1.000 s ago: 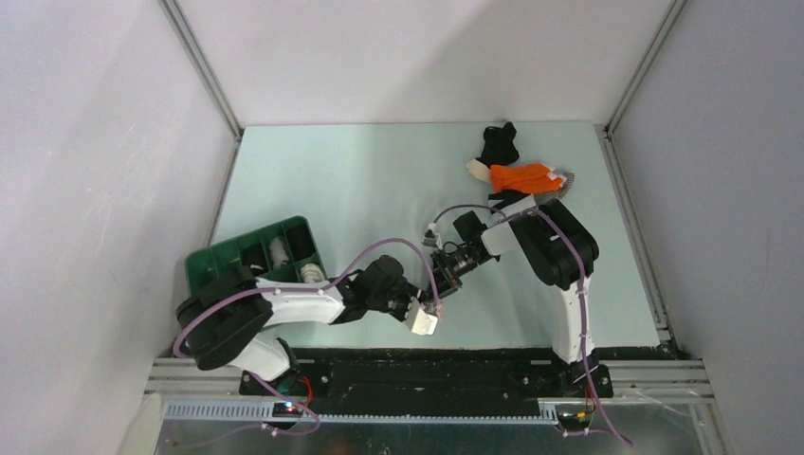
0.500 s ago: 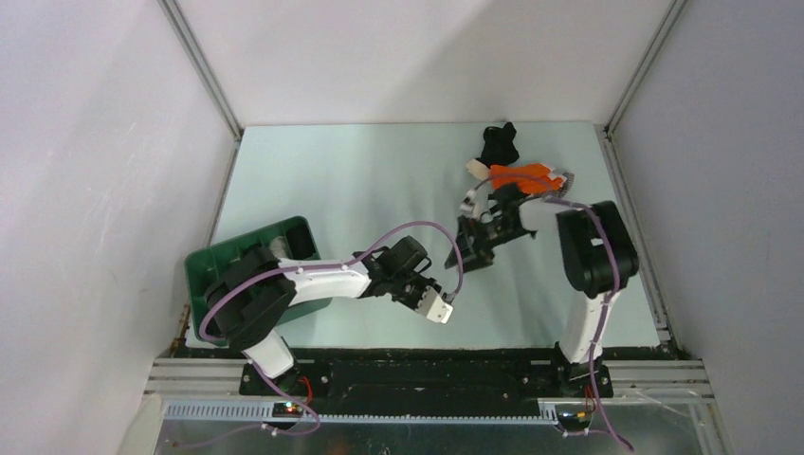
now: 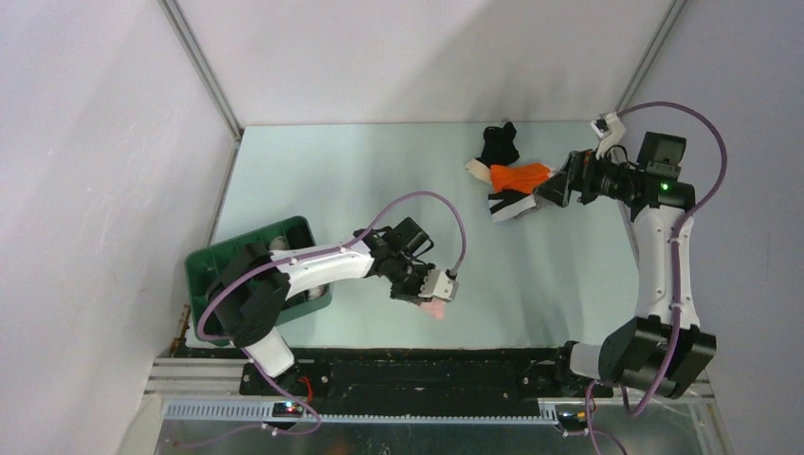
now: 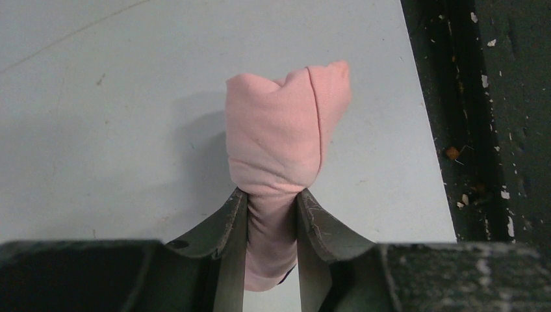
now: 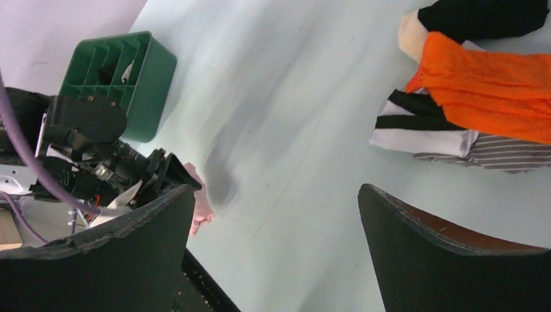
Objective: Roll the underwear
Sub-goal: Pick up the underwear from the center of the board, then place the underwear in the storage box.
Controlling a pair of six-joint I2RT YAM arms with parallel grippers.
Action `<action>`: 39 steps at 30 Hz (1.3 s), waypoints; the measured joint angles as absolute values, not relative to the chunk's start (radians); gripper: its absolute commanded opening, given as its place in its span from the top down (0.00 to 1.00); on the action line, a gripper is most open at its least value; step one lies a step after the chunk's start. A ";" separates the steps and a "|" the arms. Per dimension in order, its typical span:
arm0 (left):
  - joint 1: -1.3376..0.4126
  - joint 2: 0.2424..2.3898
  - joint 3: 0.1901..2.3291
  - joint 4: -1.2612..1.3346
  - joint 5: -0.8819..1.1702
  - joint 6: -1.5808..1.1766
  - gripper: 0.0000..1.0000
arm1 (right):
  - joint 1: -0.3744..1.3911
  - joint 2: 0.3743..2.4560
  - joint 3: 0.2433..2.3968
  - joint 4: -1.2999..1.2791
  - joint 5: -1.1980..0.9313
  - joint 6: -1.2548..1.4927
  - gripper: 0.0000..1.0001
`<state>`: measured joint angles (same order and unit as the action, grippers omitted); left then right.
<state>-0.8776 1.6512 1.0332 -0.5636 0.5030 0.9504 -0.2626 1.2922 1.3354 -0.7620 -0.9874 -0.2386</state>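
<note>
- The left gripper (image 4: 269, 195) is shut firmly on the pink underwear (image 4: 279, 130). Its two fingers pinch the narrow lower end of the rolled bundle, and the thicker part stands out past the fingertips.
- In the top view this bundle is at the near part of the table (image 3: 360, 180), close to the front edge and to the right of the green tray (image 3: 213, 258). I cannot tell if it touches the table surface.
- The right gripper (image 5: 276, 195) is spread wide and has nothing between its fingers. In the top view it is at the far right of the table, just beside the pile of other underwear.
- In this pile the orange piece (image 5: 487, 84) lies partly over a white piece (image 5: 422, 138) with black bands. The black piece (image 5: 481, 16) is on the far side, touching the orange one. A grey striped piece (image 5: 494, 159) shows at the edge beside the white one.
- The green tray has dividers, with some pale things in its compartments, too small to make out.
</note>
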 measured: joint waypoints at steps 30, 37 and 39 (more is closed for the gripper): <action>-0.072 1.037 0.981 -0.973 0.027 -0.117 1.00 | -0.262 1.177 1.166 -0.846 -0.830 -0.101 0.01; 0.122 1.067 0.847 -1.059 -0.010 -0.294 1.00 | -0.262 1.211 1.159 -0.836 -0.803 -0.094 0.01; 0.133 1.073 0.845 -1.059 -0.020 -0.327 1.00 | -0.262 1.211 1.154 -0.836 -0.797 -0.093 0.01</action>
<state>0.1326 1.0725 0.8448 -1.0588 -0.0204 -0.3267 -0.2619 1.2110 1.1538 -0.8360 -0.7971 -0.0933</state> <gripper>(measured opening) 0.314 0.993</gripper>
